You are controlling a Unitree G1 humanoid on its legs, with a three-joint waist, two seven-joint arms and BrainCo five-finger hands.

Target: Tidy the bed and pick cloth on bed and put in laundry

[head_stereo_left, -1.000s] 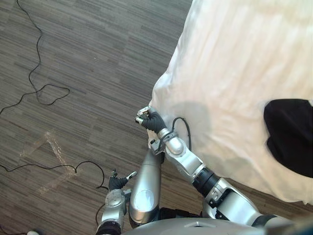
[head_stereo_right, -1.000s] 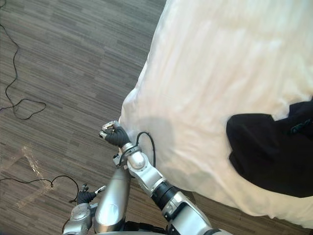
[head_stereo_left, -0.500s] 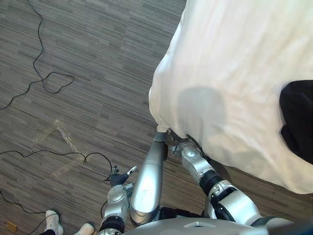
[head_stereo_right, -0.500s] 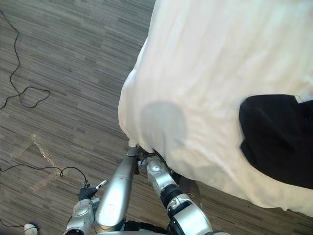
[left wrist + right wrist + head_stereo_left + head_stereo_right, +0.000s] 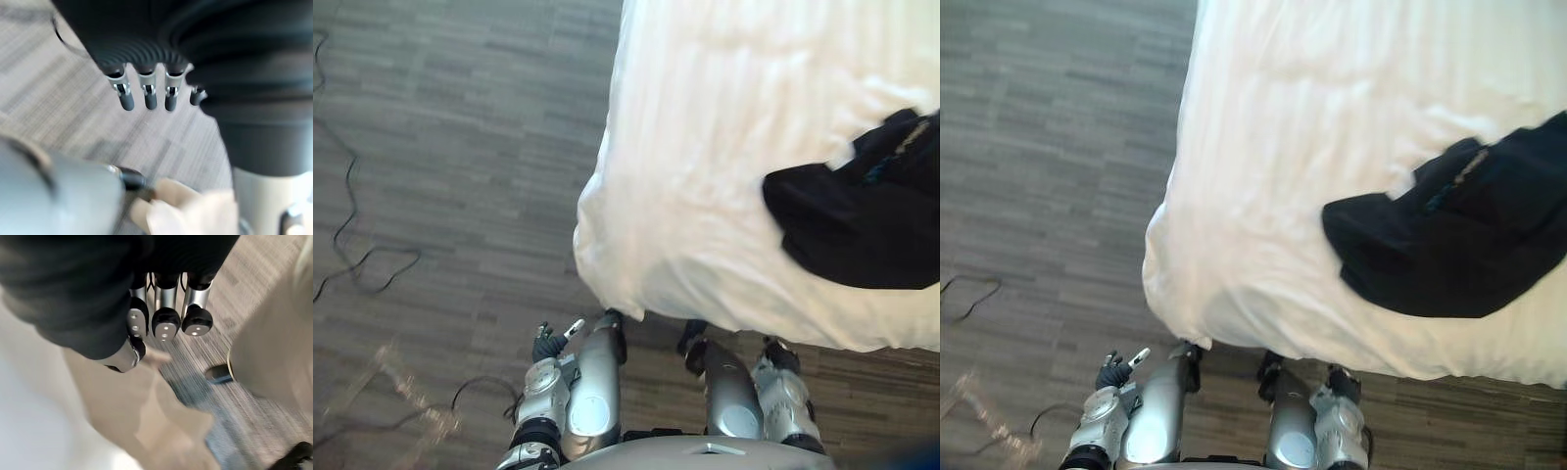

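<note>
On the bed [image 5: 705, 127], well in from its near corner, the black cloth [image 5: 847, 220] lies crumpled, well apart from both hands. Below the bed's near edge, over the floor [image 5: 460, 147], the left hand [image 5: 548, 345] hangs with fingers [image 5: 146, 95] released and empty. The right hand [image 5: 88, 289] has its fingers [image 5: 166, 320] clenched on nothing. The bed's overhanging sheet [image 5: 636, 264] stands between hands and cloth.

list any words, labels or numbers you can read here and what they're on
No text can be read.
black cloth: a small teal mark on it, too small to read.
white bed cover: no print.
floor: no print or sign.
</note>
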